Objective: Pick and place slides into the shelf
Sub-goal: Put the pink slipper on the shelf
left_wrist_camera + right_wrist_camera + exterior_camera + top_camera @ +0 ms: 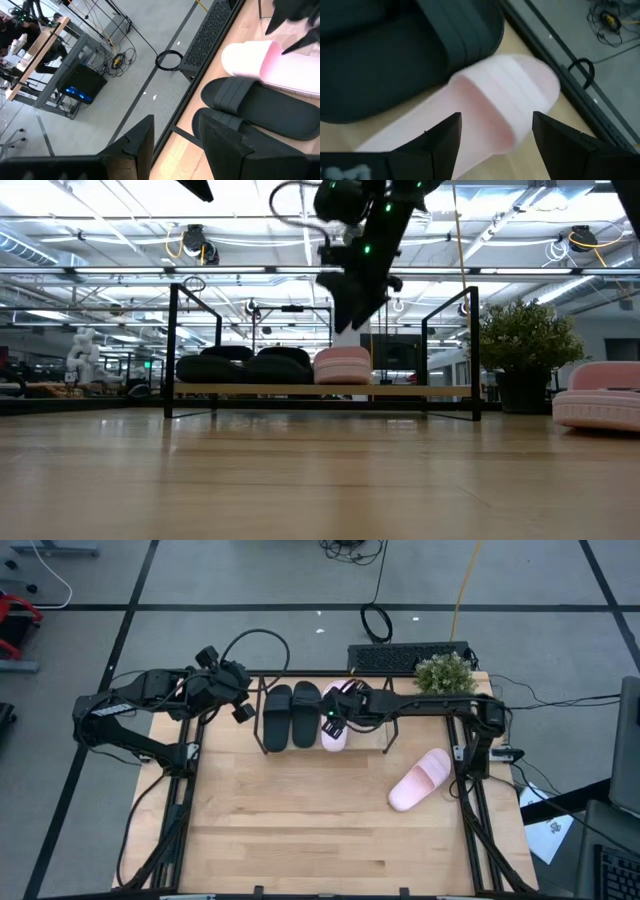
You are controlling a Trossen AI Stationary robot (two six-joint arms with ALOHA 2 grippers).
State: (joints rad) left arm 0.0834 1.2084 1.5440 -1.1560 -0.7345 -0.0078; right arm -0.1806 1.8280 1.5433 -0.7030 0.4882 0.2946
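Note:
The shelf stands at the table's far edge, a black rod rack with a wooden board. Two black slides and one pink slide lie side by side on its board. My right gripper is open and hovers just above this pink slide, one finger on each side of its strap, clear of it in the low view. A second pink slide lies sole down on the table's right part. My left gripper waits open above the shelf's left end, beside the black slides.
A potted plant stands at the table's far right corner, and a black box with a mesh top stands just beyond the far edge. The shelf's right end holds no slide. Bare wooden tabletop stretches over the near half.

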